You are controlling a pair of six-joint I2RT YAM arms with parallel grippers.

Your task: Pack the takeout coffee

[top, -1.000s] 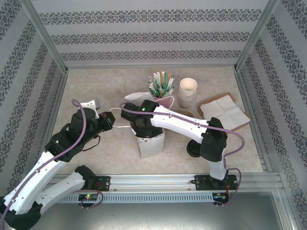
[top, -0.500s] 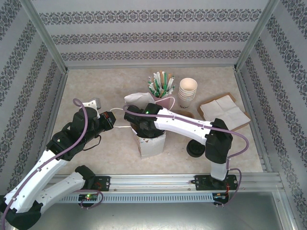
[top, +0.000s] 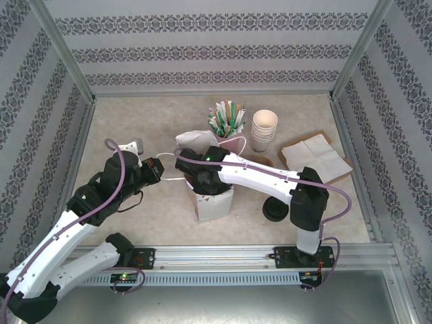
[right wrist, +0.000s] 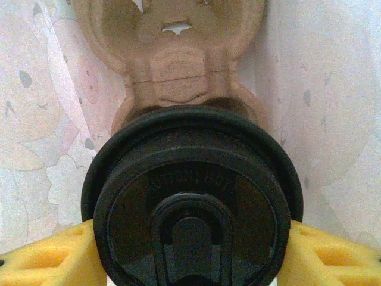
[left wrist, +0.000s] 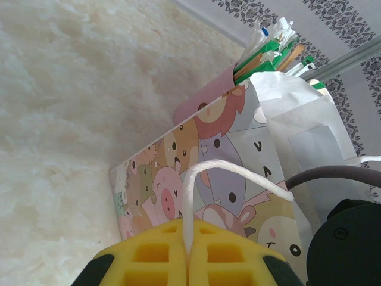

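Note:
Inside the cartoon-print paper bag point(top: 214, 201) my right gripper point(top: 202, 179) is shut on a takeout coffee, its yellow pads point(right wrist: 53, 259) pressed to both sides of the round black lid point(right wrist: 190, 202). Just beyond the cup, a brown cardboard carrier point(right wrist: 178, 59) lies within the bag walls. My left gripper point(left wrist: 188, 250) is shut on the bag's white rope handle point(left wrist: 199, 173), holding it out to the left of the bag point(left wrist: 226, 179). A second black-lidded coffee point(top: 274, 210) stands on the table under the right arm's elbow.
Behind the bag stands a pink holder of straws and stirrers point(top: 228, 121), with a stack of white paper cups point(top: 264, 131) to its right. White napkins on a brown sheet point(top: 316, 158) lie at the right. Patterned walls close in the table.
The right arm has hardly moved, still down in the bag with the cup. The left gripper keeps the handle, hardly moved.

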